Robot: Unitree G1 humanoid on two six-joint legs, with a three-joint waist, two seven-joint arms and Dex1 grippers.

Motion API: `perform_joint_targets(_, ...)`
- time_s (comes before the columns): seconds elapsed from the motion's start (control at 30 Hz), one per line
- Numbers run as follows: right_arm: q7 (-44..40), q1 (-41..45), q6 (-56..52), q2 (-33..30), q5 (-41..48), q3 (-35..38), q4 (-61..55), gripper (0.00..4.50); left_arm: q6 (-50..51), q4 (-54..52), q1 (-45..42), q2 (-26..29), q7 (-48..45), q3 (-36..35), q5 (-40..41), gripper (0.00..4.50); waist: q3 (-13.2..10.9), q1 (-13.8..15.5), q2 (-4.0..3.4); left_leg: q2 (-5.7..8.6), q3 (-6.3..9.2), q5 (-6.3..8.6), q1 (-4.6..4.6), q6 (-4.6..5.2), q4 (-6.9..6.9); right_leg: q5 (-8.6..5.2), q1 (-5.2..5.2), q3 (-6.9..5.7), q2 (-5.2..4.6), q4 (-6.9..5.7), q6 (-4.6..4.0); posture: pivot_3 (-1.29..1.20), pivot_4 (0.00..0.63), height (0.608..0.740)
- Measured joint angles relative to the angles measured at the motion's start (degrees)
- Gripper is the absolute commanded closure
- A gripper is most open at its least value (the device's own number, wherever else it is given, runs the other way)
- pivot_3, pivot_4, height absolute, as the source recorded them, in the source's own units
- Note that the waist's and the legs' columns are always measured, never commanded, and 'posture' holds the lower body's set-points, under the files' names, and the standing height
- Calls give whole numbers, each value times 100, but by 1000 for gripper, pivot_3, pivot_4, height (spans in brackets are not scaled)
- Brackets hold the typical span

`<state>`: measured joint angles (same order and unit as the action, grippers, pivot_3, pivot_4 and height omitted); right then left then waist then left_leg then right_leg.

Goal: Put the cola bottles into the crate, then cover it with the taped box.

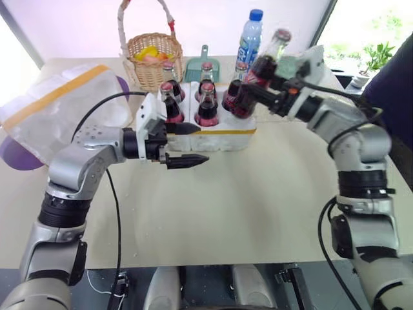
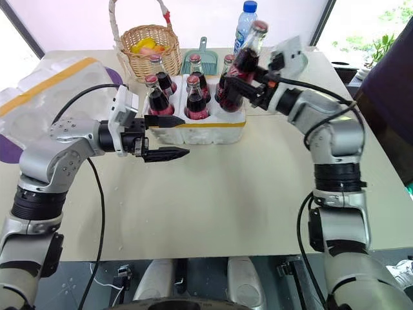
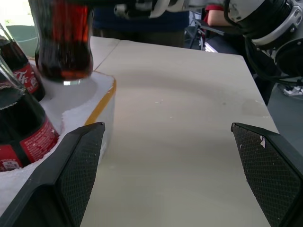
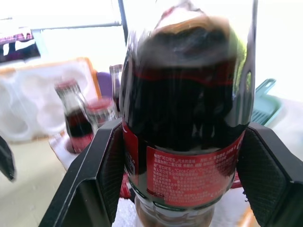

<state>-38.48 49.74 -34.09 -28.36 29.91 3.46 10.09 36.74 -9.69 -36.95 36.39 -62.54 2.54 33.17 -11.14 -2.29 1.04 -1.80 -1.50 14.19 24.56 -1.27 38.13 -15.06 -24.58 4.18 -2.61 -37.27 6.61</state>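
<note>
The crate [image 1: 219, 140], a white foam block with a yellow band, stands mid-table with several cola bottles [image 1: 208, 106] upright in its holes. My right gripper [image 1: 250, 92] is shut on one more cola bottle [image 1: 263, 66]. That bottle is tilted, its base just above the crate's near right corner [image 3: 97, 97]. In the right wrist view the bottle [image 4: 184, 127] sits between both fingers. My left gripper [image 1: 201, 143] is open and empty, level, just in front of the crate's left half. The taped box [image 1: 58, 110] lies at the table's far left.
Behind the crate stand a wicker basket [image 1: 153, 58], a green dustpan [image 1: 202, 64] and a blue-capped water bottle [image 1: 250, 35]. A purple object [image 1: 16, 154] lies under the taped box. A person in dark blue [image 1: 395, 90] is at the right edge. Bare tabletop [image 1: 245, 200] lies in front.
</note>
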Motion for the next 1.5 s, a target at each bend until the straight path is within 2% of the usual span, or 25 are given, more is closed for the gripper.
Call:
perform_joint_targets(0.33, -421, 88, 710, 134, -1308, -1067, 944, 1779, 5, -177, 149, 99, 198, -156, 4, 0, 0, -22, 0, 0, 0, 0, -2, 0, -4, 0, -2, -3, 1, -3, -1, 0, 150, 740)
perform_joint_targets(0.4, -461, 120, 741, 141, -1416, -1107, 1008, 740, 5, -177, 155, 105, 237, -158, 4, 0, 0, -20, 0, -1, 1, 0, -4, 0, -4, 0, -2, -3, 2, -5, -1, 0, 150, 740)
perform_joint_targets(0.47, -467, 203, 777, 145, -1534, -1106, 1039, 39, 5, -177, 171, 138, 253, -165, 4, 0, 0, -22, 0, -1, 1, 0, -6, -1, -4, 0, -1, -3, 2, -6, -1, 0, 150, 740)
perform_joint_targets(0.6, -542, 196, 644, 125, -1508, -1028, 968, 39, 18, -204, 263, 449, 200, -240, 12, 0, 0, -29, 1, -2, 1, 0, -7, -1, -4, 0, 0, -2, 3, -7, -1, 0, 150, 740)
perform_joint_targets(0.73, -912, -8, 120, -464, -1140, -630, 278, 39, 194, -325, 552, 1251, -1, -819, 200, 0, -1, -21, 0, -3, 2, 0, -5, 0, -7, -1, -2, -4, 1, -3, -2, 0, 150, 740)
perform_joint_targets(0.93, -2003, -368, -650, -2012, -329, 209, -873, 39, 522, -243, 1708, 2935, -737, -2649, 396, 0, -2, -25, 2, -5, -5, 1, -14, 1, -14, -4, 2, -4, -1, 6, -6, 0, 150, 740)
perform_joint_targets(1.07, -2857, -572, -1119, -2821, 352, 524, -1407, 39, 272, 468, 3342, 3887, -1905, -4041, -426, 0, -4, -77, -2, -14, -19, 1, -28, 1, -21, -21, -1, -4, 0, 2, -37, 0, 150, 740)
perform_joint_targets(1.13, -3083, -516, -1232, -3019, 577, 654, -1529, 39, -14, 1069, 4063, 4262, -2528, -4692, -937, 0, -4, -101, 2, -20, -22, 2, -28, 0, -21, -37, -5, -7, 1, 3, -67, 0, 150, 740)
perform_joint_targets(1.2, -3182, -312, -1334, -3064, 784, 690, -1567, 39, -597, 1908, 4478, 4733, -2850, -5009, -1493, 0, -4, -127, 2, -21, -24, 2, -30, 0, -22, -38, -7, -6, -4, 4, -69, 0, 150, 740)
perform_joint_targets(1.3, -3157, 126, -1543, -2967, 1145, 736, -1534, 39, -1879, 3510, 4530, 5458, -2960, -4991, -2277, 0, -4, -133, 1, -21, -29, 2, -28, -1, -27, -39, -15, -6, -13, 6, -71, 0, 150, 740)
perform_joint_targets(1.37, -3126, 304, -1631, -2879, 1352, 774, -1533, 39, -2492, 4308, 4253, 5722, -2916, -4614, -2451, 0, -4, -135, 1, -21, -38, 2, -18, -1, -33, -39, -23, -5, -19, 6, -71, 0, 150, 740)
perform_joint_targets(1.5, -2963, 370, -1658, -2722, 1389, 742, -1424, 39, -3296, 5274, 2938, 5714, -2412, -2993, -2555, 0, -3, -128, 4, -18, -51, 2, -2, 0, -34, -37, -40, -4, -18, 0, -66, 0, 150, 740)
